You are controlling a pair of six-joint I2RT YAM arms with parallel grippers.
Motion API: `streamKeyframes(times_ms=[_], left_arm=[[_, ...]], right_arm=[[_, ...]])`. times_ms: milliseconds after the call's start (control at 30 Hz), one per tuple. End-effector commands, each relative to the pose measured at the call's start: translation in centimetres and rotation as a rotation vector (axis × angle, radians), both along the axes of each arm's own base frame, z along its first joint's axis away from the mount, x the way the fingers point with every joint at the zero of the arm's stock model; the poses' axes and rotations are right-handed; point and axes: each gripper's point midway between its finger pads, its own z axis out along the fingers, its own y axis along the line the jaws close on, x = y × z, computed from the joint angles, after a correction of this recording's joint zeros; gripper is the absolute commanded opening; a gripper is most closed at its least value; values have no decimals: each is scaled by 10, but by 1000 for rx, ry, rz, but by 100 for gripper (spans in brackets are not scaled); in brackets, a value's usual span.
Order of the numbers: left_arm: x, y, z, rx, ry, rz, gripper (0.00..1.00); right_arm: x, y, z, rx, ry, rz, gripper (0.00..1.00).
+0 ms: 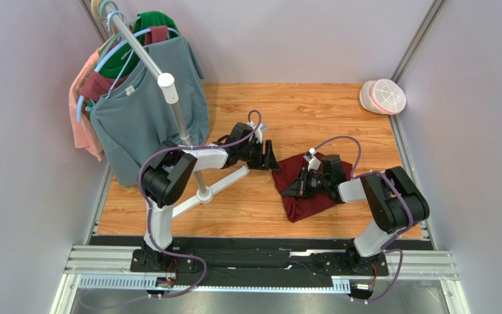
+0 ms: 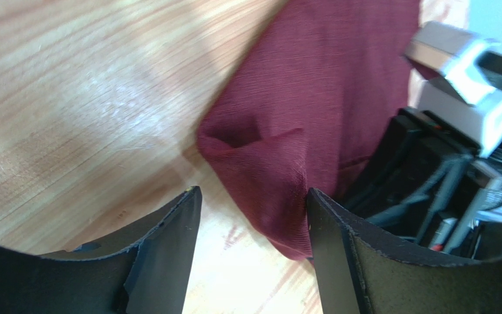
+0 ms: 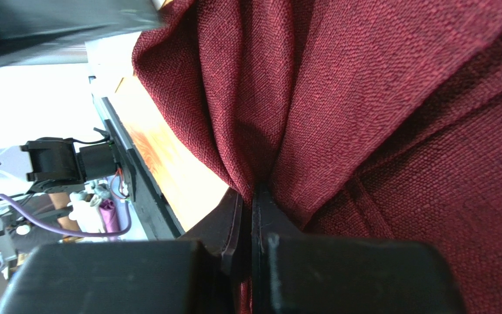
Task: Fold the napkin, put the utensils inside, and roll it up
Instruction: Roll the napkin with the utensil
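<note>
The right end effector (image 3: 251, 196) is clamped shut on a gathered pinch of the napkin (image 3: 378, 98), with pleats fanning away from its fingertips. The left end effector (image 2: 253, 196) is spread wide, its jaws either side of a turned-over corner of the cloth and gripping nothing. The napkin lies crumpled on the worktop (image 1: 286, 111), just beyond the free end of the white rack base (image 1: 217, 186), on the side away from the hanging shirts. The left end effector sits between that base and the cloth. No fork shows in any view, so I cannot tell where it lies.

The main risk is that the right pinch seems to hold several layers at once. Pulling from there would likely drag the whole bundle instead of laying a clean fold. If the left jaws close where they are, they may catch only the flipped lip of the corner and let it slip. The two wrists are also close together over the cloth, so a careless sweep could knock them into each other.
</note>
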Motion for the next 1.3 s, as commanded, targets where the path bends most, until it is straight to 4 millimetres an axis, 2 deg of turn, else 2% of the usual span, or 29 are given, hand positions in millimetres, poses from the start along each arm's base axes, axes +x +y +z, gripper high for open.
streamKeyframes(times_ms=[0, 233, 367, 567, 600, 667, 700, 767, 800, 867, 900, 933, 967, 1000, 1033, 1133, 1167, 1267], left_arm=[[8, -14, 4, -38, -15, -10, 67], [8, -24, -10, -4, 14, -8, 60], [8, -28, -17, 16, 30, -7, 51], [6, -31, -24, 33, 44, -15, 24], [4, -31, -25, 43, 53, -16, 15], [6, -30, -24, 56, 45, -19, 8], [6, -29, -24, 66, 45, -21, 1], [2, -22, -28, 122, 64, -20, 0], [3, -19, -28, 139, 64, -17, 0], [1, -13, -28, 182, 73, -18, 0], [1, -12, -28, 193, 75, -20, 0], [2, -10, -28, 208, 77, -15, 0], [-1, -8, -28, 229, 90, -20, 0], [-2, -7, -29, 241, 96, -22, 0], [-1, -5, -29, 250, 99, -20, 0], [-5, -3, -29, 283, 123, -36, 0], [-6, -2, -30, 297, 134, -44, 0], [-7, 0, -31, 314, 148, -51, 0]], right_arm=[[-4, -4, -15, -18, 48, -16, 0], [-2, -4, -16, -18, 44, -17, 0], [-2, -4, -18, -21, 48, -19, 0], [0, -2, -19, -17, 48, -13, 0], [0, -2, -19, -18, 48, -12, 0], [1, -2, -17, -18, 43, -11, 0], [4, -2, -13, -16, 30, -12, 2], [1, -3, -9, -27, 36, -8, 7], [2, -4, -1, -39, 19, -3, 17], [6, -8, 9, -74, -17, -3, 27], [0, -13, 9, -111, -5, 8, 37], [10, -14, 28, -130, -81, -7, 41], [11, -16, 35, -149, -105, -9, 45], [2, -23, 34, -194, -71, -6, 53], [13, -24, 55, -234, -177, -11, 54], [9, -25, 72, -347, -264, 7, 56], [10, -21, 88, -348, -322, 6, 57], [0, -4, 99, -413, -410, 43, 57]])
